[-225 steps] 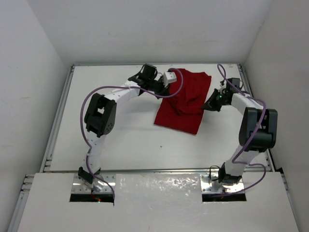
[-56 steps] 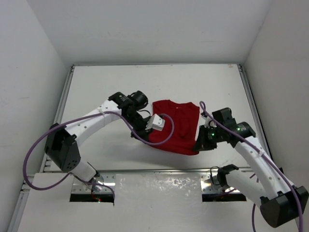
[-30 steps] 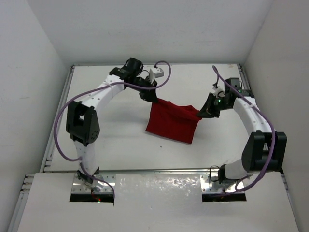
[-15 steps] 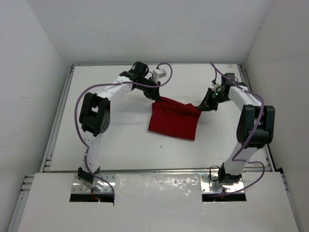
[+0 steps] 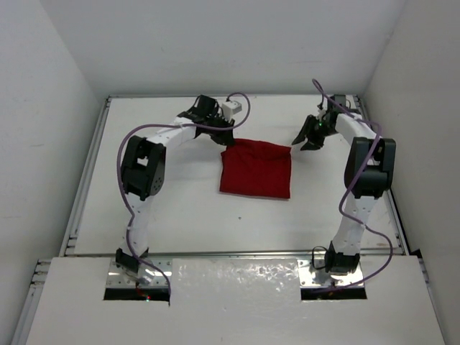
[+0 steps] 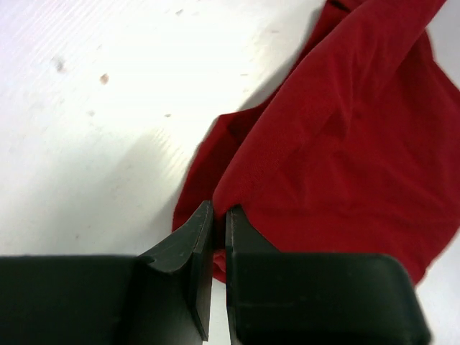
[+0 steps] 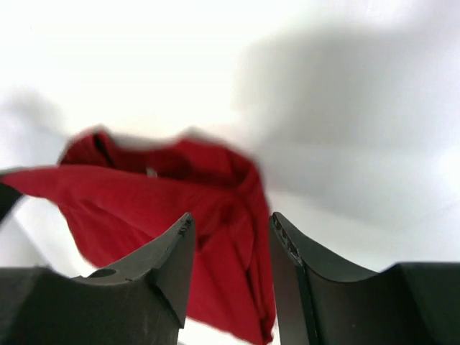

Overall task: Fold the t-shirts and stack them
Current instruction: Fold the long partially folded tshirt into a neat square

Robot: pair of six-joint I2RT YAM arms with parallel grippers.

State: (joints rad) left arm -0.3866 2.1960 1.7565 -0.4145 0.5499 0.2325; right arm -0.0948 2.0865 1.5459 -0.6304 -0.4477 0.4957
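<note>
White table (image 5: 180,208) with metal edge rails (image 5: 87,172) — plain white walls (image 5: 237,43), even light

plain dark red t-shirt (image 5: 256,169) on a white table (image 5: 180,208), white walls (image 5: 215,43) around; white arms (image 5: 172,131) with black joints, purple cables (image 5: 147,129), black fingers (image 6: 188,251)

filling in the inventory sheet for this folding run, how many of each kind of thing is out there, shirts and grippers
red t-shirt: 1
grippers: 2 (left gripper, right gripper)
total: 3
</note>
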